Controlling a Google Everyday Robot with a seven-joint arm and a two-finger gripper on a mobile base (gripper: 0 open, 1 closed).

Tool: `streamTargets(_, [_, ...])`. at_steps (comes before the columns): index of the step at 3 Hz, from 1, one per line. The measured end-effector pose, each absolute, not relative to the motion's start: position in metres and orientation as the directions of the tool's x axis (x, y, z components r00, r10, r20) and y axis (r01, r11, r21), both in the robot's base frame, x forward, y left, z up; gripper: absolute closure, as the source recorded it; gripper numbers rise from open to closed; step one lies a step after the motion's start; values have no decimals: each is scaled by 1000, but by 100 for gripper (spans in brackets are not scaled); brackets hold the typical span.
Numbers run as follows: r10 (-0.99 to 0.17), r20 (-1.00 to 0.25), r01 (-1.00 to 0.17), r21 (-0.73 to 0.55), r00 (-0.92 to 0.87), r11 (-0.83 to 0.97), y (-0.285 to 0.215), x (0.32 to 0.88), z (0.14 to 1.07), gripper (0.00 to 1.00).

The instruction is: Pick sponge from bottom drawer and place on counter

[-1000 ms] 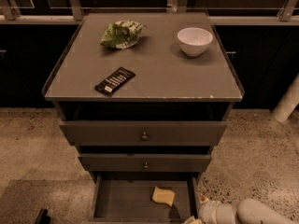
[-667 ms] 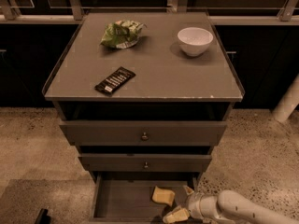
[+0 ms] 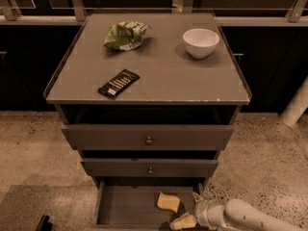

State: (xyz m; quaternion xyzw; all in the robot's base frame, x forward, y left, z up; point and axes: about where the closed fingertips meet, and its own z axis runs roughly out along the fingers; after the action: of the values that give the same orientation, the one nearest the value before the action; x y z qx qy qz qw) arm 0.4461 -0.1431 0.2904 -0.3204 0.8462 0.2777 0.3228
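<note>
On the left of the bench [image 3: 173, 81] lies a flat black packet [image 3: 118, 83] with pale printing on its face, but the letters are too small for me to read. Just beyond it, toward the far edge, sits a crumpled green-white snack bag [image 3: 125, 35], and I can make out no brand on it either. Below the bench's chipped near edge, the top drawer [image 3: 110, 137] and the middle drawer [image 3: 110, 168] each carry one small knob at the centre and bear no labels. The top one stands out a little further than the middle one. The bottom drawer [image 3: 125, 206] is pulled well out toward me with its plain floor showing. The sponge [image 3: 168, 202] lies on that floor in the right half, a pale-yellow block turned slightly askew and well clear of the left wall. My fingers [image 3: 184, 221] are down inside the same drawer at its near right corner, just right of the sponge. They are spread wide, one low by the drawer's near edge and the other up by the right wall, with nothing clamped between them. I cannot tell whether the sponge touches either of them. On the far right part of the bench stands a white bowl [image 3: 201, 42], upright and well apart from the snack bag. My arm [image 3: 240, 216] comes in low from the right over the speckled floor [image 3: 269, 158], its pale rounded forearm lying nearly level and pointing left into the drawer.
</note>
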Motion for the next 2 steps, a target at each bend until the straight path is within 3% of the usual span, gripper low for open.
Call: streamTargets(2, [-415,-751,-773,196,-514,603,-142,497,249,0])
